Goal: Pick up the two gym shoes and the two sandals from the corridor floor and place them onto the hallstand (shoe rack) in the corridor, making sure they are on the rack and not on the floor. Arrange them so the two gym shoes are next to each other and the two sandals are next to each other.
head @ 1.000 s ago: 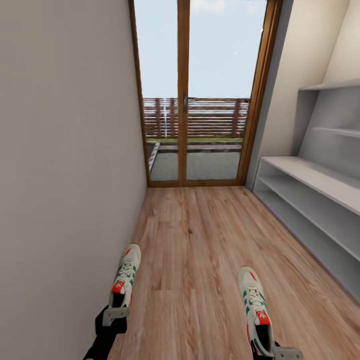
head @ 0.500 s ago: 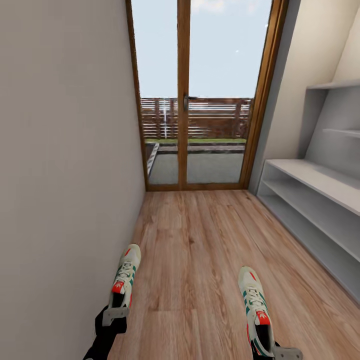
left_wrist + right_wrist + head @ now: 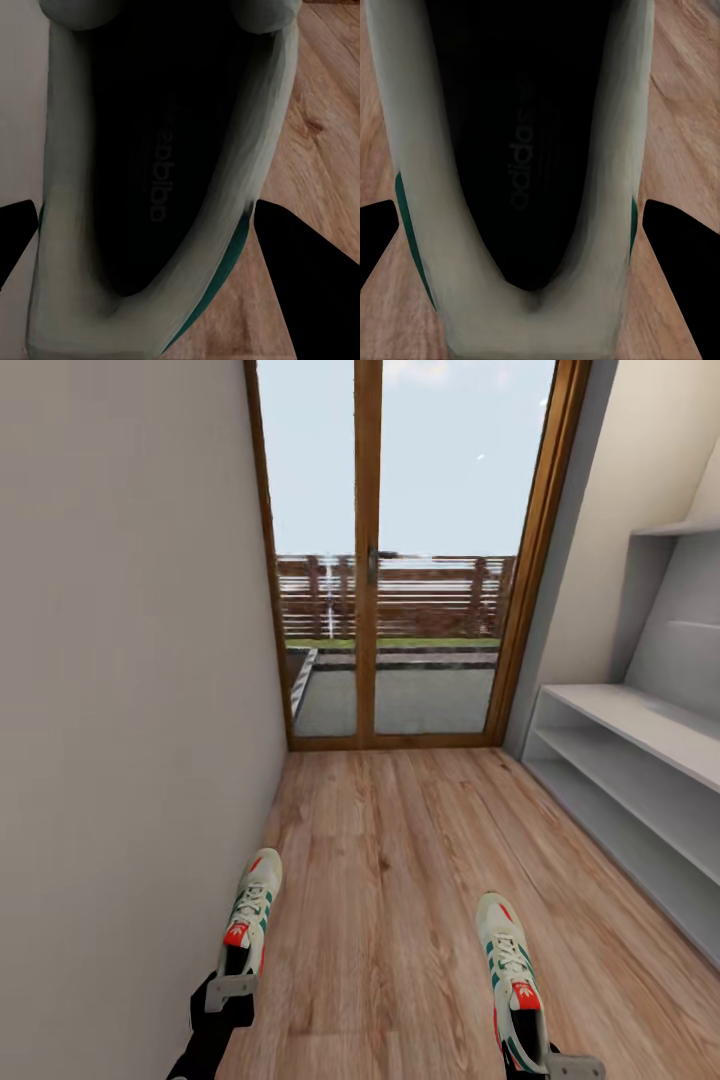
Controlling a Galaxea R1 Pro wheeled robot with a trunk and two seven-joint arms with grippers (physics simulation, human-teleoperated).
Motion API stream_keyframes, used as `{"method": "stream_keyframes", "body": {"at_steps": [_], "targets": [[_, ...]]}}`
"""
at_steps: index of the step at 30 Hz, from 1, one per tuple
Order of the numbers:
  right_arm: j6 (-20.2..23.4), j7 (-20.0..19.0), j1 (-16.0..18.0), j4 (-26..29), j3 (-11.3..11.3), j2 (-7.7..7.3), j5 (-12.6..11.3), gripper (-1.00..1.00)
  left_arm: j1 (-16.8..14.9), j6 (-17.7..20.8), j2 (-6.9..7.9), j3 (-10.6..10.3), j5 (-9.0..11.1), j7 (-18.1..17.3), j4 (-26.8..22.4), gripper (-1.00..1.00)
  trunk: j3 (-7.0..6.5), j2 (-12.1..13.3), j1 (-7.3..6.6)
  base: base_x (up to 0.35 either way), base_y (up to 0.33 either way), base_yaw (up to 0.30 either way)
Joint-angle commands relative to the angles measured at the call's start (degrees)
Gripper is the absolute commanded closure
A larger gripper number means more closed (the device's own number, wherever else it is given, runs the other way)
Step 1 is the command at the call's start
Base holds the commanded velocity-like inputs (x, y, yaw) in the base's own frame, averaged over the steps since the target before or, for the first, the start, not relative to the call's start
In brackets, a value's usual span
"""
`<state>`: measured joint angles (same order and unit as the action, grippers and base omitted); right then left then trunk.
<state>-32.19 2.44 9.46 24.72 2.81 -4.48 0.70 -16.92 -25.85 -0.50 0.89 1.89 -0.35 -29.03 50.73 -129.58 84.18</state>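
Each of my grippers holds one gym shoe by its heel, toes pointing toward the door. The left gym shoe [image 3: 250,915], white with green stripes and a red tongue, hangs near the left wall with my left gripper [image 3: 230,988] shut on its heel collar. My right gripper [image 3: 560,1066] is shut on the right gym shoe [image 3: 510,965] at the frame's lower edge. In the left wrist view the shoe's dark opening [image 3: 150,150] sits between black fingers [image 3: 300,262]. The right wrist view shows the same with its shoe [image 3: 525,150] and fingers [image 3: 682,247]. The grey-white hallstand [image 3: 640,725] runs along the right wall. The sandals are out of view.
The corridor floor [image 3: 400,840] of wood planks stretches ahead to a wood-framed glass door [image 3: 400,560]. A plain wall [image 3: 130,660] closes the left side, close to the left shoe. Wall shelves [image 3: 690,530] hang above the hallstand.
The whole view has shifted: the door looms larger and the hallstand sits further right, so the camera has moved. Both shoes stay in the grippers as before.
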Motion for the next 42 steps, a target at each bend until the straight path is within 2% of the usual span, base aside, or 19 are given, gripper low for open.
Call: {"method": "stream_keyframes", "body": {"at_steps": [1, 42], "targets": [[-0.16, 0.19, 0.03, -0.03, 0.00, 0.00, 0.09, 1.00, -0.04, -0.17, -0.03, 0.08, 0.14, 0.00, 0.03, 1.00, 0.05, -0.02, 0.02, 0.337, 0.000, 0.000], [-0.16, 0.04, 0.03, 0.12, 0.00, 0.00, 0.08, 1.00, -0.04, -0.17, -0.03, 0.05, 0.13, 0.00, 0.03, 1.00, 0.05, -0.02, 0.02, 0.337, 0.000, -0.003]]}}
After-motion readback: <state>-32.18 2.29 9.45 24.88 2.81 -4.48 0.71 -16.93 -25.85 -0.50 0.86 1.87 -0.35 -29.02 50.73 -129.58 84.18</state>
